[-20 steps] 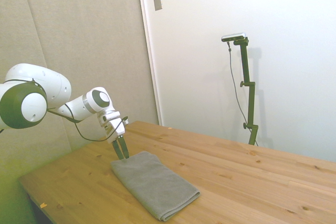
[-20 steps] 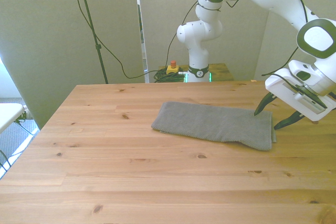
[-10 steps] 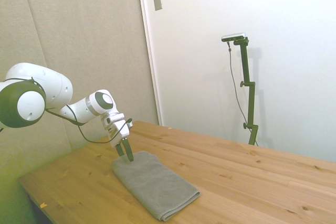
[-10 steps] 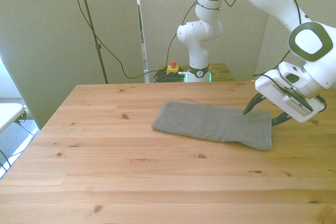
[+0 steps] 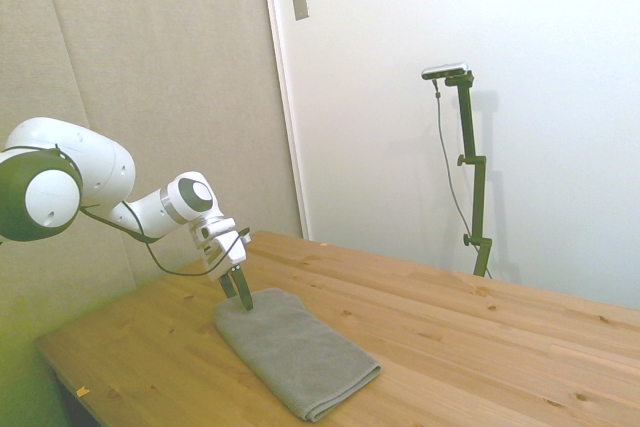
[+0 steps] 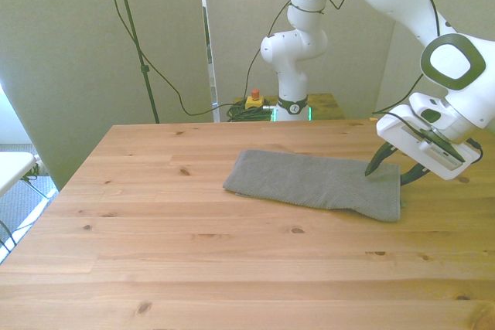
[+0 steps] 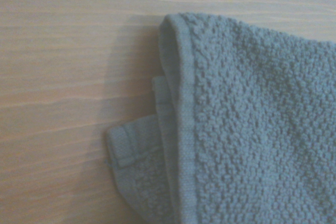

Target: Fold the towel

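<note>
The gray towel [image 6: 317, 182] lies flat and layered on the wooden table [image 6: 193, 253], stretched across the front view's middle to right. My gripper [image 6: 387, 175] is open at the towel's end on the front view's right, with one fingertip [image 6: 370, 170] low over the cloth and the other just past its edge. The side view shows the gripper [image 5: 238, 294] tilted down at the towel's [image 5: 295, 352] end nearest the arm. Up close, the wrist view has the towel's [image 7: 252, 119] hemmed corner, with a lower layer's corner poking out on the wood.
The table's edge [image 6: 433, 183] on the front view's right runs close to the gripper. Bare wood [image 5: 480, 347] surrounds the towel. A yellow box with a red button [image 6: 253, 99] and cables sit on a wooden surface behind the table.
The gripper has come down and in toward the towel's end, from beside it to astride its edge. Its fingers stand a little closer together. The towel has not moved.
</note>
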`<state>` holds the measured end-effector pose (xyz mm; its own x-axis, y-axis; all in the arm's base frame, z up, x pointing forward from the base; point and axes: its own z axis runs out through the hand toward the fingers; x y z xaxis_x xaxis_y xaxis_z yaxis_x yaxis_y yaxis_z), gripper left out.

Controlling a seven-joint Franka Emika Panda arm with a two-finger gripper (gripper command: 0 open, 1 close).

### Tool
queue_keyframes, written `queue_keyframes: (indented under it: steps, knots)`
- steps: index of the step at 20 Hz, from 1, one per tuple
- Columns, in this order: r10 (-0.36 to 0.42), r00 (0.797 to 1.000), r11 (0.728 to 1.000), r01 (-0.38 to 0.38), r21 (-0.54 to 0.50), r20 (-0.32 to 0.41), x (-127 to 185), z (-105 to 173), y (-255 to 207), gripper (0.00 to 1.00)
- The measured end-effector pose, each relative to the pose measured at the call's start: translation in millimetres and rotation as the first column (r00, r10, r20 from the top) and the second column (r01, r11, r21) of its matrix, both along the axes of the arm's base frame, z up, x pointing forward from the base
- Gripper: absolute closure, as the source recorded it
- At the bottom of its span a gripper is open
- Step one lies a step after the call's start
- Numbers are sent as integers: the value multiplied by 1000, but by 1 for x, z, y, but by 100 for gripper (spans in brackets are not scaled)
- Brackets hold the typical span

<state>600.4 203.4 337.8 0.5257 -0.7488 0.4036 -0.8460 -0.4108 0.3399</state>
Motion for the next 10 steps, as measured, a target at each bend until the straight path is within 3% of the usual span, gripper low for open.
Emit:
queue_keyframes:
  steps: [10]
  knots:
    - [25,1000,999,-25,19,7,-7,-6,0,100]
